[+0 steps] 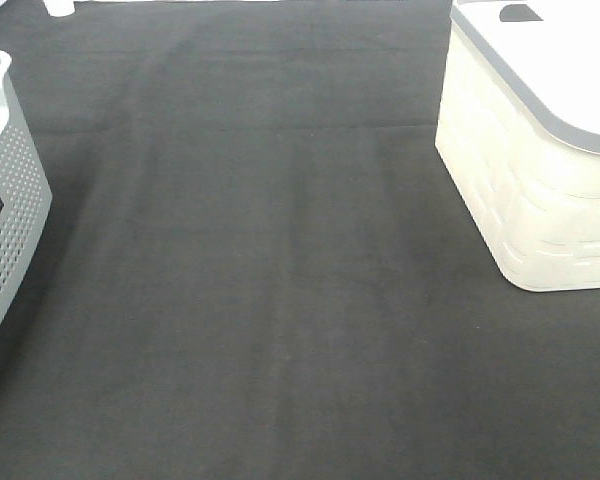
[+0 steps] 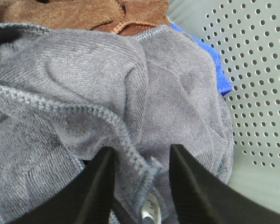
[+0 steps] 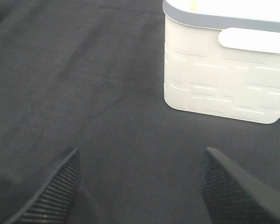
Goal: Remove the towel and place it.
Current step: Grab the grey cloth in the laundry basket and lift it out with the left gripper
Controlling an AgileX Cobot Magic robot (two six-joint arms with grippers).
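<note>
The greyish-purple towel point(image 2: 84, 79) lies crumpled inside the grey perforated basket point(image 2: 256, 93), seen in the left wrist view. Its stitched edge and small white tag point(image 2: 150, 212) run between the fingers of my left gripper point(image 2: 140, 163). The jaws stand partly apart on either side of that edge, and it is not clearly pinched. My right gripper point(image 3: 140, 182) is wide open and empty above the black table cover, short of the white basket point(image 3: 224, 74). Neither gripper shows in the exterior high view, and the towel is hidden there.
A brown cloth point(image 2: 74, 11) and a blue cloth point(image 2: 221, 79) lie with the towel in the grey basket point(image 1: 10, 200) at the table's left edge. The white basket with a grey rim point(image 1: 540, 150) stands at the back right. Black cloth point(image 1: 280, 300) covers the table.
</note>
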